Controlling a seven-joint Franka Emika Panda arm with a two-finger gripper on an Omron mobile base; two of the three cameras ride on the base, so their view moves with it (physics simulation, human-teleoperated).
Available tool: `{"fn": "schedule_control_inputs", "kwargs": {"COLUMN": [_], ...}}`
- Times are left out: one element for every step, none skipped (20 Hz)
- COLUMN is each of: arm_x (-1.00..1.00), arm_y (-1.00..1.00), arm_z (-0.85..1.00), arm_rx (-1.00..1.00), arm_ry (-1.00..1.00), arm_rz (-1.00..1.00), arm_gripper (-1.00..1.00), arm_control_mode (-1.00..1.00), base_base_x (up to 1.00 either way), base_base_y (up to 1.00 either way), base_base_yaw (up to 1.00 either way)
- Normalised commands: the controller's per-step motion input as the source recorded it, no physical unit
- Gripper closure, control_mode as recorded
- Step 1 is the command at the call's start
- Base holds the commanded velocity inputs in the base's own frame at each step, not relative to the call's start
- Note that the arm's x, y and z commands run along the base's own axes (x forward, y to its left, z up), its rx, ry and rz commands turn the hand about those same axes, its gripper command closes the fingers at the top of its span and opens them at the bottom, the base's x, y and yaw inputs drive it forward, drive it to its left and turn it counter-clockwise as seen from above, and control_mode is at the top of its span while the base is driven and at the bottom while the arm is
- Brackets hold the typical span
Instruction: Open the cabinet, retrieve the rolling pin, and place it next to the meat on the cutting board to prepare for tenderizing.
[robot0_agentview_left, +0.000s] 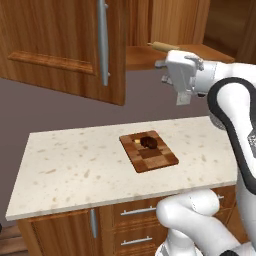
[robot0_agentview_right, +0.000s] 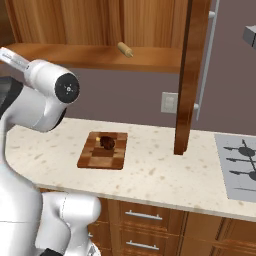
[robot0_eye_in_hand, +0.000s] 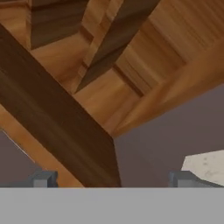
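The cabinet (robot0_agentview_left: 65, 45) hangs open, its left door swung out with a long silver handle (robot0_agentview_left: 102, 40). On the cabinet's bottom shelf lies the rolling pin (robot0_agentview_left: 162, 46), also seen from the other side as the rolling pin (robot0_agentview_right: 125, 49). My gripper (robot0_agentview_left: 163, 71) hovers just below and in front of that shelf, open and holding nothing; its fingertips (robot0_eye_in_hand: 43, 178) stand wide apart, facing the cabinet's wood. Down on the counter, the checkered cutting board (robot0_agentview_left: 149, 151) carries the dark meat (robot0_agentview_left: 149, 142). The right base view shows the cutting board (robot0_agentview_right: 102, 150) and the meat (robot0_agentview_right: 107, 142) too.
The right cabinet door (robot0_agentview_right: 187, 75) stands edge-on over the counter (robot0_agentview_right: 160, 175), reaching low. A stove top (robot0_agentview_right: 240, 165) lies at the far right. A wall outlet (robot0_agentview_right: 169, 102) sits behind. A tiny yellow piece (robot0_agentview_left: 137, 141) rests on the board. Drawers (robot0_agentview_left: 140, 212) run below.
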Motion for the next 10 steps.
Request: {"fn": "schedule_control_inputs", "kwargs": {"arm_x": [0.46,0.37,0.36,0.35,0.34,0.4,0.4,0.4,0.4,0.39], "arm_y": [0.17,0.29,0.39,0.44,0.52,0.54,0.5,0.48,0.48,0.45], "arm_z": [-0.04,-0.12,-0.14,-0.14,-0.11,-0.09,-0.08,-0.09,-0.09,-0.07], "arm_rx": [0.0,0.0,0.0,0.0,0.0,0.0,0.0,0.0,0.0,0.0], "arm_ry": [0.1,0.06,0.05,0.04,0.03,0.02,0.01,0.01,0.02,0.03], "arm_rz": [0.19,0.22,0.21,0.19,0.19,0.19,0.19,0.19,0.18,0.18], "arm_gripper": [-1.0,-1.0,-1.0,-1.0,-1.0,-1.0,-1.0,-1.0,-1.0,-1.0], "arm_control_mode": [-1.0,-1.0,-1.0,-1.0,-1.0,-1.0,-1.0,-1.0,-1.0,-1.0], "base_base_x": [0.0,0.0,0.0,0.0,0.0,0.0,0.0,0.0,0.0,0.0], "base_base_y": [0.0,0.0,0.0,0.0,0.0,0.0,0.0,0.0,0.0,0.0], "base_base_yaw": [0.0,0.0,0.0,0.0,0.0,0.0,0.0,0.0,0.0,0.0]}}
